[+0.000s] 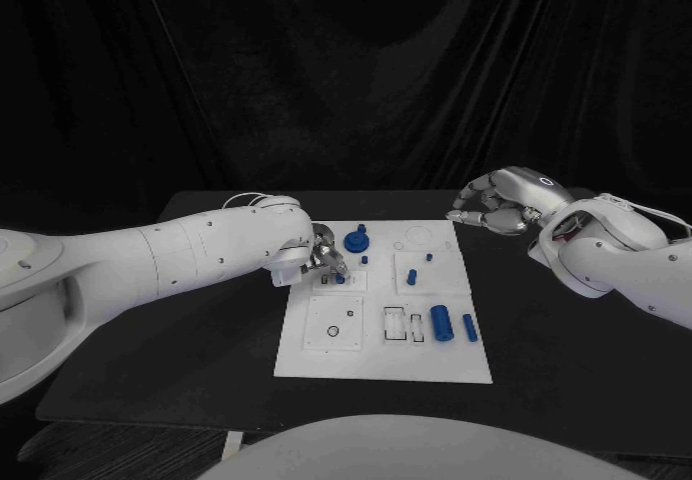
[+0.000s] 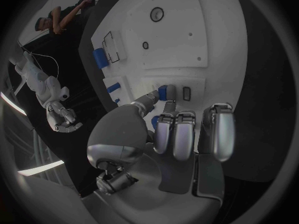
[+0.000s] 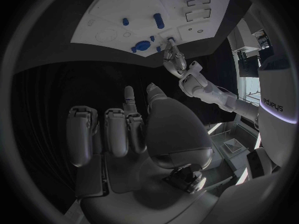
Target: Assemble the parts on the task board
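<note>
your left hand [image 1: 320,258] is working a small blue part [image 2: 163,91] at the board's [image 1: 382,365] left-middle slot, fingers [image 2: 149,100] touching it; whether they grip it i cannot tell. seat it straight next. your right hand [image 1: 498,205] hovers curled and empty off the far right corner, with open surface [image 1: 577,350] around.

One piece of lettering can be made out: a short dark word in lowercase on the white casing of the robot's body [image 3: 276,104], seen at the edge of the right wrist view. It looks like a maker's mark, and the letters, upside down, spell "sharpa". The white task board [image 1: 433,360] carries outlined slots and holes, with no readable text, numbers or labels.
</note>
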`<state>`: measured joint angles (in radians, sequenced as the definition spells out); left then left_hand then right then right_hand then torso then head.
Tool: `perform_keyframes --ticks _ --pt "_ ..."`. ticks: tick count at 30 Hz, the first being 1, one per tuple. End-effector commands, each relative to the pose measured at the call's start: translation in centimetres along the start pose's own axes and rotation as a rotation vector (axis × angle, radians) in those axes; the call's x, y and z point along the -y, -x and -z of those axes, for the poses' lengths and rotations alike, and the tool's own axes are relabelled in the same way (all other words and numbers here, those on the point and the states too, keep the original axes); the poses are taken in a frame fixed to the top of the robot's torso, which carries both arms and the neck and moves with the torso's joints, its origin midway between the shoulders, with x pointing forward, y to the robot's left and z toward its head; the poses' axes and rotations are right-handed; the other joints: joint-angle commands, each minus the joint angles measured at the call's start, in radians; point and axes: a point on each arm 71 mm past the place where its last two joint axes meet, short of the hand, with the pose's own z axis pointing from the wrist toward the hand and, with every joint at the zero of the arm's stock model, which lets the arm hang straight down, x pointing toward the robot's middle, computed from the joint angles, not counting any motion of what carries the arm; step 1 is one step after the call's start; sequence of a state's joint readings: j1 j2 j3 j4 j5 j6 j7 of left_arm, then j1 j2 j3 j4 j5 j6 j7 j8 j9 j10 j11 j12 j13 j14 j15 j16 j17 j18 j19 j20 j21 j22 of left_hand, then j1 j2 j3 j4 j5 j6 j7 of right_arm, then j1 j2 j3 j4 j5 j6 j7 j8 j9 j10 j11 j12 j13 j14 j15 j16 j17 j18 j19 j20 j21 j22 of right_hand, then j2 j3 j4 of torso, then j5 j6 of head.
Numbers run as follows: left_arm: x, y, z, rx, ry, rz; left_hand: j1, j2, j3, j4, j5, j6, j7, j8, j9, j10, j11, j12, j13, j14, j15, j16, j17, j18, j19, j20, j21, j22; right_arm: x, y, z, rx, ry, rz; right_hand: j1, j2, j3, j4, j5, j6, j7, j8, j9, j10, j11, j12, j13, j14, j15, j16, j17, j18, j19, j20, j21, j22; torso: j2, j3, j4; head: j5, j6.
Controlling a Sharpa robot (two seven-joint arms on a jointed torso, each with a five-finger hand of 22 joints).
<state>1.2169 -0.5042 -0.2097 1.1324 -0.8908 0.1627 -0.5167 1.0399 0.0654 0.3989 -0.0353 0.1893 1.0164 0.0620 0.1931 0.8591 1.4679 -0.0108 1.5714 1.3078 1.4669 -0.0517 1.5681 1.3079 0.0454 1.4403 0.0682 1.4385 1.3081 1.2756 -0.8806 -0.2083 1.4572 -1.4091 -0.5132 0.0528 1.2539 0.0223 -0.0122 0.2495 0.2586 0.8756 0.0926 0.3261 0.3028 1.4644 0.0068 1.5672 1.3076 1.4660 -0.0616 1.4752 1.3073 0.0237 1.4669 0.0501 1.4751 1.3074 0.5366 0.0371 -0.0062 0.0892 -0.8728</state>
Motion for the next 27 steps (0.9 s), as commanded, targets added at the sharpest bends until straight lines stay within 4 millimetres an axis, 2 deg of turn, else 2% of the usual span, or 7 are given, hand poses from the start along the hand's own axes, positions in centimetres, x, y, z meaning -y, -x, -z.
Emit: perform_keyframes --ticks 1,7,10,12,17,27 --pt "0.02 -0.68 -0.23 -0.033 0.008 -0.015 -0.019 -0.005 -0.027 0.029 -0.035 -0.004 0.002 -0.013 -0.011 0.103 0.007 -0.001 0.263 0.104 0.006 0.003 0.263 -0.001 -0.005 -0.001 -0.008 0.183 0.14 -0.09 0.07 -0.004 -0.018 0.0 0.001 0.005 -0.003 -0.002 -0.002 0.008 0.003 -0.003 -0.001 0.106 0.008 0.004 0.263 0.061 0.008 -0.006 0.012 0.004 0.056 0.004 -0.004 0.227 0.0 0.0005 0.0006 -0.001 0.0" --pt "0.04 -0.75 -0.3 -0.037 0.019 -0.018 -0.05 -0.015 -0.088 0.088 -0.084 -0.003 0.01 -0.037 -0.034 0.103 0.014 -0.001 0.263 0.104 0.011 0.003 0.263 -0.001 -0.005 0.004 -0.012 0.185 0.15 -0.08 0.1 -0.003 -0.018 0.0 0.001 0.005 -0.003 -0.002 -0.002 0.008 0.003 -0.003 -0.001 0.106 0.008 0.004 0.263 0.061 0.008 -0.006 0.012 0.004 0.056 0.004 -0.004 0.227 0.0 -0.0002 -0.0002 -0.001 0.0" --pt "0.03 -0.79 -0.32 -0.04 0.023 -0.02 -0.078 -0.021 -0.13 0.124 -0.121 0.0 0.014 -0.041 -0.037 0.103 0.018 -0.001 0.263 0.104 0.015 0.003 0.263 0.0 -0.005 0.007 -0.014 0.186 0.17 -0.08 0.11 -0.003 -0.017 0.0 0.001 0.006 -0.003 -0.002 -0.002 0.008 0.003 -0.003 -0.002 0.106 0.009 0.004 0.263 0.061 0.008 -0.006 0.012 0.004 0.056 0.004 -0.005 0.227 0.0 0.0 -0.0003 -0.001 0.0" --pt "0.02 -0.79 -0.33 -0.04 0.024 -0.02 -0.082 -0.022 -0.138 0.131 -0.126 0.002 0.014 -0.04 -0.037 0.103 0.018 -0.001 0.263 0.104 0.015 0.003 0.263 0.0 -0.005 0.008 -0.014 0.186 0.17 -0.08 0.11 -0.003 -0.018 0.001 0.001 0.006 -0.003 -0.002 -0.002 0.008 0.003 -0.003 -0.002 0.106 0.009 0.004 0.263 0.061 0.008 -0.006 0.012 0.004 0.056 0.004 -0.005 0.227 0.0 0.0003 -0.0002 -0.001 0.0" --pt "-0.05 -0.77 -0.35 -0.04 0.028 -0.02 -0.123 -0.035 -0.194 0.174 -0.138 -0.002 0.015 -0.036 -0.031 0.103 0.02 -0.001 0.263 0.104 0.016 0.003 0.263 0.0 -0.005 0.009 -0.018 0.187 0.2 -0.09 0.13 -0.004 -0.018 0.001 0.001 0.006 -0.004 -0.002 -0.002 0.008 0.003 -0.003 -0.002 0.106 0.009 0.004 0.263 0.061 0.008 -0.006 0.011 0.004 0.056 0.005 -0.005 0.227 0.0 0.0003 -0.0002 0.0 0.0" --pt "-0.42 -0.61 -0.25 -0.024 0.03 -0.007 -0.138 -0.038 -0.235 0.202 -0.14 0.003 0.011 -0.012 -0.003 0.103 0.016 -0.001 0.263 0.104 0.013 0.003 0.263 0.0 -0.003 0.007 -0.017 0.189 0.28 -0.1 0.16 -0.006 -0.019 0.001 0.0 0.005 -0.005 -0.002 -0.003 0.008 0.003 -0.003 -0.002 0.106 0.009 0.004 0.263 0.061 0.008 -0.006 0.011 0.004 0.056 0.005 -0.005 0.227 0.0 0.0001 0.0 -0.001 0.0"
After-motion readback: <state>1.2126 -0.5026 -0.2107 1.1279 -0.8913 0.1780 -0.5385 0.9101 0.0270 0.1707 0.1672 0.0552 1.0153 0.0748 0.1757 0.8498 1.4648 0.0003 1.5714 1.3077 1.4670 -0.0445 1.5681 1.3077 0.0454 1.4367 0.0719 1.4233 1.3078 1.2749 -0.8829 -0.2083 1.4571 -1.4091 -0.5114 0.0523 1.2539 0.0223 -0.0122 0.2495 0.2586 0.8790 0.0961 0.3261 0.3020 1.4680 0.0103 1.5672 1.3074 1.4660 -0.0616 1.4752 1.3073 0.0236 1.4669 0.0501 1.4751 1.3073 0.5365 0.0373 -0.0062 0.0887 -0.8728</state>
